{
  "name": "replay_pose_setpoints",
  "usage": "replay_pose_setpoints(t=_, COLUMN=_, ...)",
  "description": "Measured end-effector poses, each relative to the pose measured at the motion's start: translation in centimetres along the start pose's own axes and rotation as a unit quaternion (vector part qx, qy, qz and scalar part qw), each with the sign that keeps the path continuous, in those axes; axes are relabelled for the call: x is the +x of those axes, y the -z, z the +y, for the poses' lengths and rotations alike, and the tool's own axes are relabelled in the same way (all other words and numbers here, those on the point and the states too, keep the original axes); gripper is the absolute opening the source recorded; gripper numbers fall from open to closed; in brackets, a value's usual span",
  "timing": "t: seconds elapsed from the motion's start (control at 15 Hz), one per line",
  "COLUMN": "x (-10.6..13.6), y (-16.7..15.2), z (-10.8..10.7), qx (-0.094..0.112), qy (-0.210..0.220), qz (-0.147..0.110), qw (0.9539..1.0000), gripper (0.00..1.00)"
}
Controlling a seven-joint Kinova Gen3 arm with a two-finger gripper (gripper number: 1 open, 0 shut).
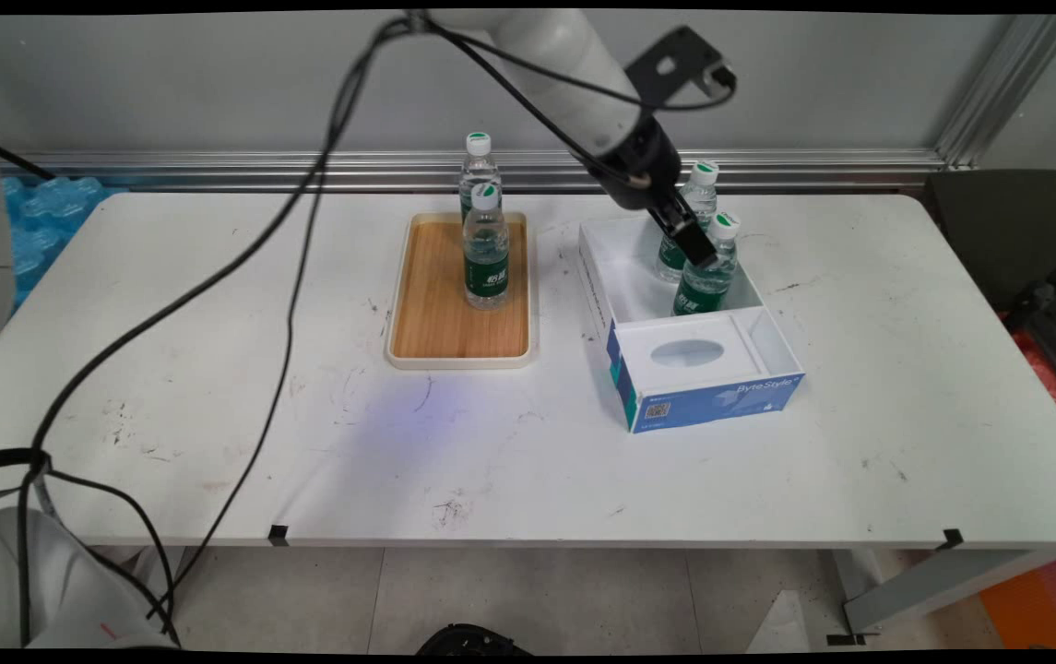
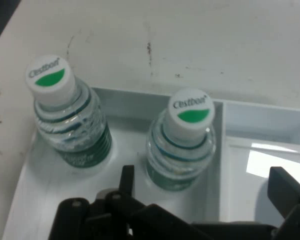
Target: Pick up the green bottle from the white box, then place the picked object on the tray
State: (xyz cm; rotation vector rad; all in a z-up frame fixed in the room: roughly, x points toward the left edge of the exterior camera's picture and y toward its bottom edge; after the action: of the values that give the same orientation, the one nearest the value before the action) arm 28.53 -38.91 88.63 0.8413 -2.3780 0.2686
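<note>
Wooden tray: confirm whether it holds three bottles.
No, the wooden tray holds two bottles, one behind the other.

rear tray bottle — lower half hidden behind front bottle | gripper covers part of near box bottle | label text unreadable

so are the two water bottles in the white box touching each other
Apart. The hand view shows bare box floor between the two clear green-labelled water bottles: the one by the box's corner and the one by the divider in the white cardboard box.
</note>
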Motion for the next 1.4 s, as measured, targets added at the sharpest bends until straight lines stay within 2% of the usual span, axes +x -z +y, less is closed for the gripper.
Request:
replay_pose_setpoints(t=0.4, x=0.3, y=-5.3, z=-0.5, qx=0.003, qy=-0.010, qz=-0.003, qw=0.9999, gripper=1.00)
replay_pose_setpoints(t=0.67, x=0.4, y=-7.5, z=-0.8, qx=0.005, qy=-0.019, qz=-0.002, qw=0.9998, gripper=1.00)
replay_pose_setpoints(t=0.73, x=0.4, y=-7.7, z=-0.8, qx=0.005, qy=-0.020, qz=-0.001, qw=0.9998, gripper=0.00)
replay_pose_setpoints(t=1.13, x=0.5, y=-8.1, z=-0.8, qx=0.005, qy=-0.024, qz=0.006, qw=0.9997, gripper=0.00)
replay_pose_setpoints(t=1.4, x=0.8, y=-6.7, z=-0.7, qx=0.007, qy=-0.020, qz=0.014, qw=0.9997, gripper=0.00)
